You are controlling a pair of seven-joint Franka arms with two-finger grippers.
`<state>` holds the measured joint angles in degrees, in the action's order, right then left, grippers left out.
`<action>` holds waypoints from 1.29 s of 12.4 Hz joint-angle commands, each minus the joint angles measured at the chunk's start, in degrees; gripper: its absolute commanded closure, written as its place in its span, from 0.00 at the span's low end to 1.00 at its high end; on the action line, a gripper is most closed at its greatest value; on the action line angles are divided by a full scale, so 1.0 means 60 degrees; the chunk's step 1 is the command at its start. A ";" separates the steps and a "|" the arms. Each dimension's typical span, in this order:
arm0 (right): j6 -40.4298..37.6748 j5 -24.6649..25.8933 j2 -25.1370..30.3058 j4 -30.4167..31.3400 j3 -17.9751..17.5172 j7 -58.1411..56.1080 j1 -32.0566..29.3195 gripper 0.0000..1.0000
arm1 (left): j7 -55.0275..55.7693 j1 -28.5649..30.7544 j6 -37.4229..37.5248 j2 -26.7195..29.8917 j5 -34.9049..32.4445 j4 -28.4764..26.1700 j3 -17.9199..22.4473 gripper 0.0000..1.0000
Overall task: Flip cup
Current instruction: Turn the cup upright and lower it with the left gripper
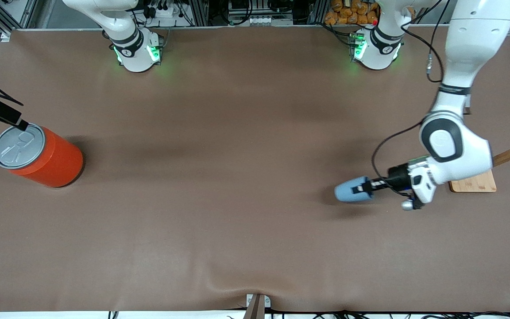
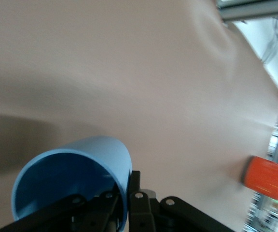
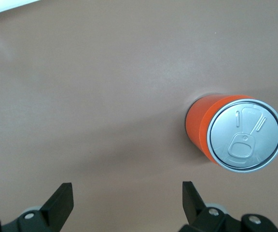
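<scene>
The light-blue cup (image 1: pixel 349 190) is held on its side above the table at the left arm's end, with its base pointing toward the right arm's end. My left gripper (image 1: pixel 364 186) is shut on the cup's rim wall, one finger inside and one outside. The left wrist view shows the cup's darker blue inside (image 2: pixel 66 181) and my left gripper (image 2: pixel 128 189) pinching the rim. My right gripper (image 3: pixel 127 194) is open and empty over bare table beside the red can (image 3: pixel 200 124). In the front view only its dark tip (image 1: pixel 19 124) shows, above the can's lid.
The red can (image 1: pixel 49 161) with a grey pull-tab lid stands upright at the right arm's end and shows small in the left wrist view (image 2: pixel 268 178). A wooden peg stand (image 1: pixel 474 183) sits on its base at the left arm's end, close to the left arm.
</scene>
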<state>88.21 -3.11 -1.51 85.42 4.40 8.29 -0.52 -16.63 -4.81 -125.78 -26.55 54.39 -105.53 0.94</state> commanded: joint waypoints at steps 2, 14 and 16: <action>-0.0609 -0.0037 -0.0041 -0.0306 0.0058 -0.0034 -0.0046 0.00 | 0.2793 -0.0150 0.0015 0.0074 -0.3824 0.0655 0.0137 1.00; -0.0624 0.0006 -0.0055 -0.0291 0.0014 0.0523 -0.0001 0.00 | 0.7195 -0.0471 -0.2665 0.0397 -0.8113 -0.1248 0.0166 1.00; -0.0799 -0.0023 -0.0055 -0.0291 0.0014 0.0523 -0.0016 0.00 | 0.7210 -0.0502 -0.2665 0.0368 -0.8157 -0.1234 0.0181 0.74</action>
<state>84.84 -3.11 -1.54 84.67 4.59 10.58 -0.37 24.69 -7.21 -140.83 -26.11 7.29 -111.33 1.64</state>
